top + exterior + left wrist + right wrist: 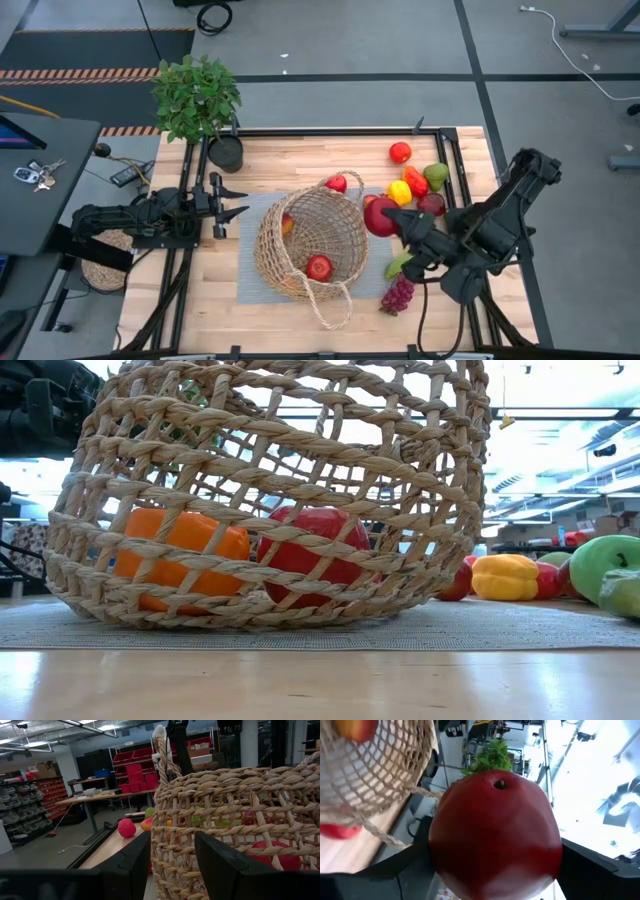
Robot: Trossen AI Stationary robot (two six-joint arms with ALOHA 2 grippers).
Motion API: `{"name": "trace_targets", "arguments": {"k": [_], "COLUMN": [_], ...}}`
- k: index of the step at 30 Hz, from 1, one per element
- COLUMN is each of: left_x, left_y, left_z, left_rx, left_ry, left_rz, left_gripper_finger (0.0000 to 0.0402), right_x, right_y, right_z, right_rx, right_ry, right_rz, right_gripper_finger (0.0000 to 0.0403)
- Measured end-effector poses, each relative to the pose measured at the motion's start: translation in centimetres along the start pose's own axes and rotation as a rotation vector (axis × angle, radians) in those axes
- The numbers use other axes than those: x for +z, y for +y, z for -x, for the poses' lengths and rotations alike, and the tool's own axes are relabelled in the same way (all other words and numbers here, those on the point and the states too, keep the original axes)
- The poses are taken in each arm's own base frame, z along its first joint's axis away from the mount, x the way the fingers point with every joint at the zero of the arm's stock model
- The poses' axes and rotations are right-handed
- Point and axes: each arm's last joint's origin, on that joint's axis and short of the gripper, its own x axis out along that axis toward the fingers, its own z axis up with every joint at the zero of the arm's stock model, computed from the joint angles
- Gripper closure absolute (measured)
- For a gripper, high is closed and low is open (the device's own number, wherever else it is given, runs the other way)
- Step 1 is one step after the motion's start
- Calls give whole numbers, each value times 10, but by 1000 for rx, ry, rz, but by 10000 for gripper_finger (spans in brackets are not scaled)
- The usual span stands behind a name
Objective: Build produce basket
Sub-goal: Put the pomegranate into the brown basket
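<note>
- The basket [310,243] is standing upright on a grey mat [250,285] in the middle of the wooden surface [200,310], its mouth facing up; in the low view its weave is filling most of the picture and cutting off much of what stands behind it.
- Through the weave in the low view, an orange fruit [180,555] and a red apple [315,550] are showing only in patches between the strands.
- From above, another red apple [336,183] is peeking past the basket's far rim, partly hidden by a looped handle.
- The right pincer [385,217] is hovering just beside the basket's right side, its fingers spread wide around a large dark-red fruit [495,832]; in the right wrist view that fruit is blocking nearly everything beyond it.
- Its arm is covering part of the produce pile [415,180] to the basket's right; a green piece [398,265] is only poking out beneath it, and the purple grapes [397,295] are lying nearer the front edge.
- The left pincer [228,203] is waiting just left of the basket, fingers spread and holding nothing.
- A potted plant [198,100] is standing beyond the basket, at the surface's far left corner.
</note>
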Motion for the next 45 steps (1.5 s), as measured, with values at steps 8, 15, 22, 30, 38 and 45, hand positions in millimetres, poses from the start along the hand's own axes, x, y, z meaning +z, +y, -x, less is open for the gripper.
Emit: {"name": "trace_targets", "arguments": {"k": [8, 15, 22, 30, 38, 45], "left_x": [0, 0, 0, 0, 0, 0], "left_y": [0, 0, 0, 0, 0, 0], "left_z": [0, 0, 0, 0, 0, 0], "left_rx": [0, 0, 0, 1, 0, 0], "left_ry": [0, 0, 0, 0, 0, 0], "left_rz": [0, 0, 0, 0, 0, 0], "left_gripper_finger": [241, 241, 241, 241, 241, 241], "right_x": [-17, -46, -59, -61, -37, 10], "right_y": [-14, -29, -32, -35, -19, 25], "right_z": [-10, -31, -53, -59, -76, -118], "right_rx": [157, 384, 763, 958, 907, 931], "right_ry": [-141, -212, -268, -359, -264, -156], "right_rz": [-503, -1003, -1402, -1475, -1410, -1270], "right_gripper_finger": [56, 56, 56, 54, 54, 54]}}
